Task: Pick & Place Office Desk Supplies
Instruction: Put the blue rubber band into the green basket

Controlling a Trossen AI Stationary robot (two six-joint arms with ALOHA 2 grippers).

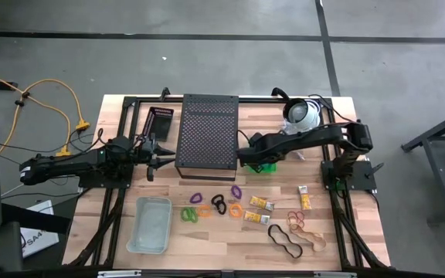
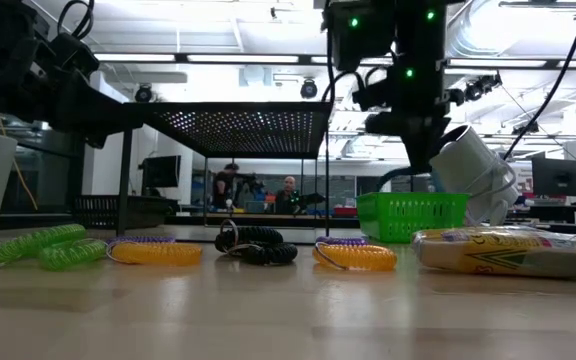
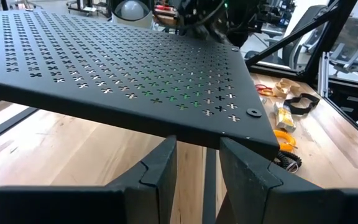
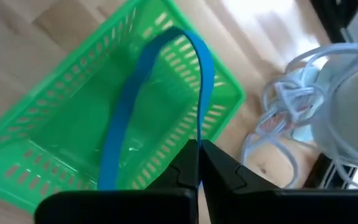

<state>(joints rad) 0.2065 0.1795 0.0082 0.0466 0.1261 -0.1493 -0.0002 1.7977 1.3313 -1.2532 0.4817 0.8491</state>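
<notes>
Desk supplies [image 1: 242, 210] lie loose on the near half of the table [image 1: 361, 232]: purple, green, orange and black loops, yellow-and-white packets [image 1: 259, 204], and dark rubber bands [image 1: 284, 241] at near right. Only the right wrist view shows a blue band [image 4: 160, 93], a thin flat loop pinched between the closed fingers of the right gripper [image 4: 197, 152] and hanging over the green basket [image 4: 55, 124]. From above, that gripper hides the basket almost wholly. The left gripper [image 3: 194, 155], fingers apart and empty, sits at the black perforated shelf's [image 3: 117, 68] left edge.
</notes>
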